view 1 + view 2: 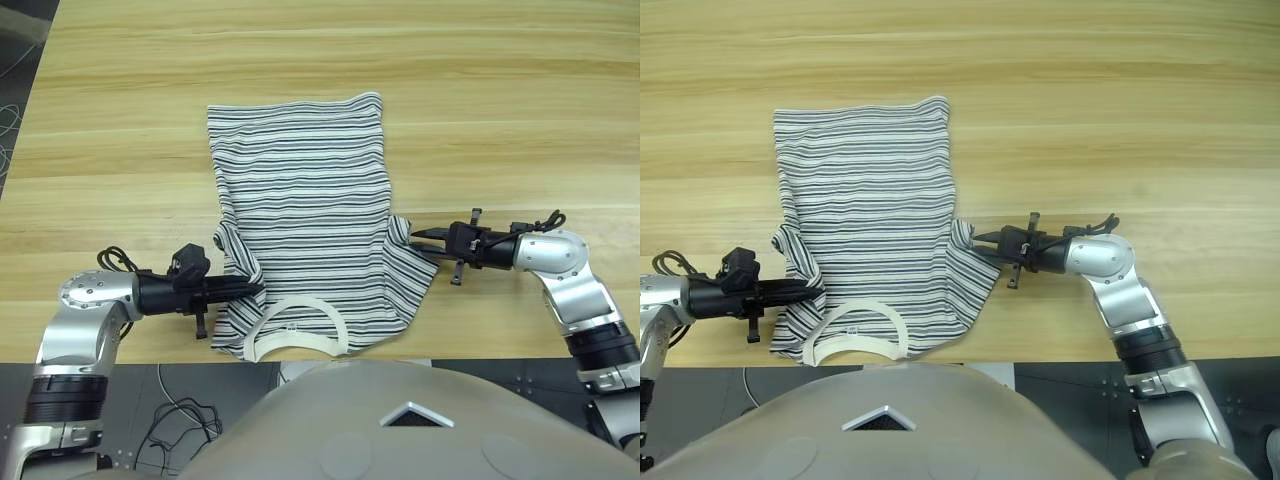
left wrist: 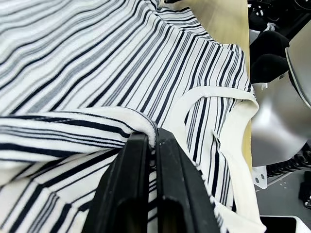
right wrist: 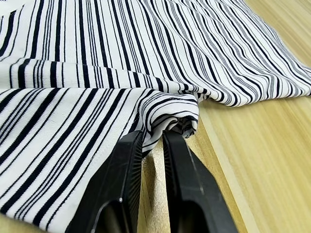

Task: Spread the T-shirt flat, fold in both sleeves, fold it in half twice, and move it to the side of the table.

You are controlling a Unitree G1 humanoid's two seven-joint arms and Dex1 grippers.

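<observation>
While the striped T-shirt (image 1: 300,190) lies on the wooden table (image 1: 500,100) with its white collar (image 1: 297,340) at the near edge and its hem (image 1: 295,104) at the far end, both arms sit low on either side of it. The left gripper (image 1: 255,289) comes in from the left at the shirt's near left edge, just up from the collar. Its black fingers (image 2: 129,184) are pressed narrow together with a rolled fold of striped cloth pinched between the tips (the wrist view shows the cloth edge bunched right at the tips). The right gripper (image 1: 418,235) comes in from the right and meets the right sleeve (image 1: 410,258), which sticks out past the body of the shirt. Its fingers (image 3: 121,179) are also nearly closed, holding the sleeve's folded edge, and that bit of cloth is lifted slightly off the wood. The body of the shirt is mostly flat, with some wrinkles on the left side near the left sleeve (image 1: 235,250), which looks tucked onto the body.
</observation>
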